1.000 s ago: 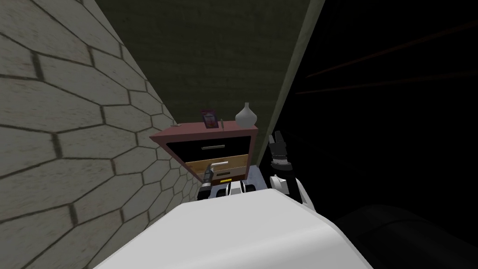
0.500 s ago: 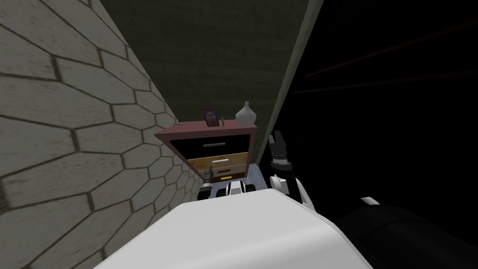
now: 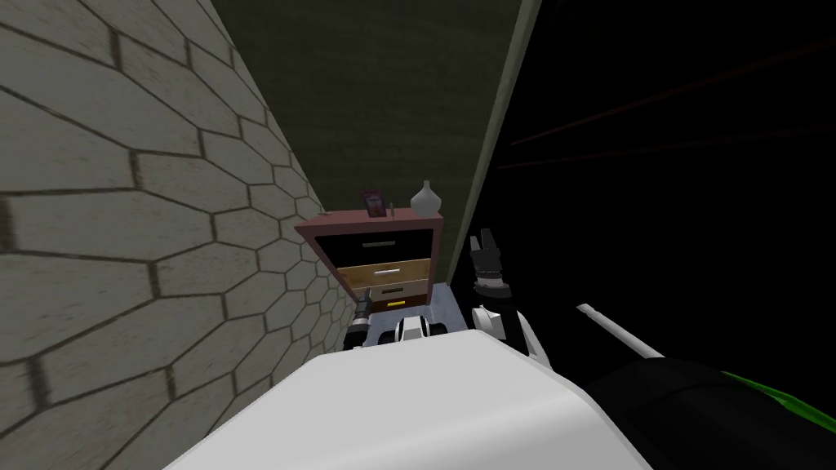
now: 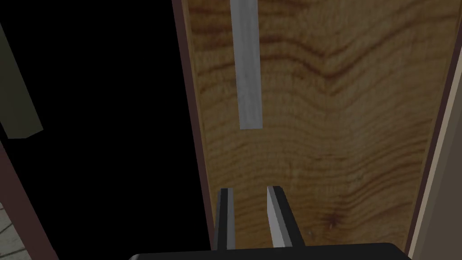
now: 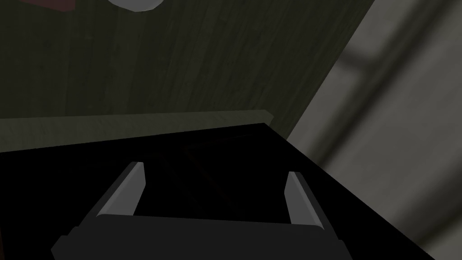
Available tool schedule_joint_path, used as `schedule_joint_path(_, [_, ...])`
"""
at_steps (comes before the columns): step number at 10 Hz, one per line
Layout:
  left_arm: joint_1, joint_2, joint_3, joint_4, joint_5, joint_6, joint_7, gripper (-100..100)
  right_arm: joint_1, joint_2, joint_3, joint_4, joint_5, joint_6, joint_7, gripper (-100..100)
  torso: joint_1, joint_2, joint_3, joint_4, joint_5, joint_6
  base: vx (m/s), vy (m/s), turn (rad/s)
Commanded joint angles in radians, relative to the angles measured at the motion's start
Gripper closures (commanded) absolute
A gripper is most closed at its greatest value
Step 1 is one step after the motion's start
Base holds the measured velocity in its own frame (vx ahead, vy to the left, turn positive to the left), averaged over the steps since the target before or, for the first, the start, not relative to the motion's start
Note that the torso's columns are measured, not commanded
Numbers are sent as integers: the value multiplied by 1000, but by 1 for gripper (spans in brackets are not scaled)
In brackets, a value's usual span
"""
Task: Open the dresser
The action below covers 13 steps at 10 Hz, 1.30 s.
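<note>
Left gripper (image 4: 249, 193) is hanging narrow, clamping nothing, short of the drawer handle (image 4: 246, 67); pulling now, I'm risking coming away empty from the dresser (image 3: 371, 219) at centre frame

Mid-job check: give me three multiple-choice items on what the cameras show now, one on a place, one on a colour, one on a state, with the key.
1. Where does the white vase stand?
A. On the floor.
B. On the dresser, on its top.
C. Inside a drawer.

2. What colour is the drawer front ahead of the left hand?
A. Green.
B. White.
C. Brown wood grain.

3. How do the right hand and its fingers stand?
A. Open, empty.
B. Shut on a handle.
C. Shut on the vase.

Key:
1 B: it sits on the reddish top.
2 C: brown grain shows behind the grey bar handle.
3 A: they stand wide apart, with nothing between.
</note>
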Motion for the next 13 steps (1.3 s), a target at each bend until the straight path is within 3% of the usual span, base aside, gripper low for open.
schedule_joint_path(1, [-4, 52, 1, -4, 1, 5, 2, -100, 0, 0, 0, 0, 0, 0, 0, 0, 0, 2, 1, 0, 0, 0, 32, 0, 0])
schedule_joint_path(4, [-33, 69, 8, -15, 7, 46, 4, -100, 0, 0, 0, 0, 0, 0, 0, 0, -1, 6, 4, 2, 0, 0, 90, 0, -4])
schedule_joint_path(8, [-53, -14, 12, -12, 11, 79, 5, -100, 0, 0, 0, 0, 0, 0, 0, 0, -1, 12, 7, 3, 0, 0, 76, -7, -3])
schedule_joint_path(11, [-80, -4, 18, -27, 14, 119, 4, -100, 0, 0, 0, 0, 0, 0, 0, 0, -1, 7, 5, 2, 0, 0, 35, -4, 1])
schedule_joint_path(12, [-74, -4, 17, -17, 13, 103, 4, -100, 0, 0, 0, 0, 0, 0, 0, 0, -1, 5, 3, 1, 0, 0, 30, 1, -1])
schedule_joint_path(13, [-76, -4, 17, -18, 13, 106, 4, 100, 0, 0, 0, 0, 0, 0, 0, 0, -1, 8, 4, 2, 0, 0, 6, 0, 0])
